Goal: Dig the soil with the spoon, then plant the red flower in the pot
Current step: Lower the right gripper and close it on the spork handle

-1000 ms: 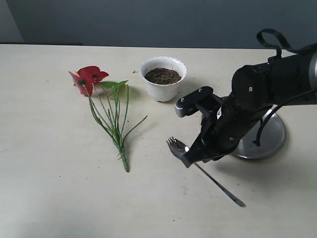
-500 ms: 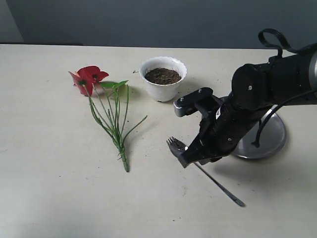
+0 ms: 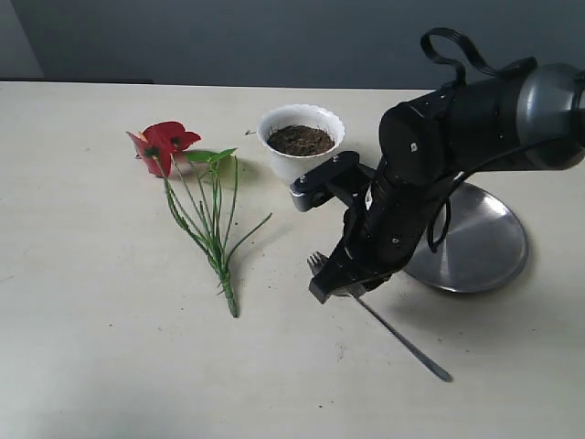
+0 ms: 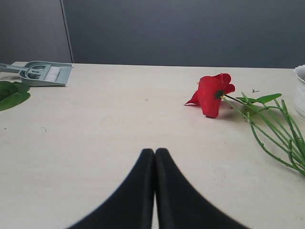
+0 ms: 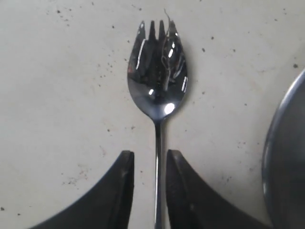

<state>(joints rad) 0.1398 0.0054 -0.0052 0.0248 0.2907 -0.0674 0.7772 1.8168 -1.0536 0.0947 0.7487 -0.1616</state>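
Comparing this moment with a second ago, the right arm has swung toward the left of the exterior view, so that the round steel plate (image 3: 484, 247), earlier half hidden behind it, now shows most of its face. The right gripper (image 5: 149, 153) is low over the tabletop (image 3: 91, 347) at the neck of the spoon (image 3: 398, 337). In the right wrist view its jaws stand slightly apart, one on each side of the thin handle, with a sliver of tabletop showing on both sides, so they are not clamped on it. The spoon lies flat where it lay before, tined bowl toward the pot (image 3: 302, 170) and handle running away toward the near right; a few fibres cling to the bowl. The soil (image 3: 300, 140) fills the pot, and the red flower (image 3: 164, 144) lies on its side left of the pot, stems pointing to the near edge; none of these has moved. The left gripper (image 4: 155, 152) sits well away from the flower with its jaws pressed together on nothing, and a grey dustpan (image 4: 43, 74) lies far beyond it.
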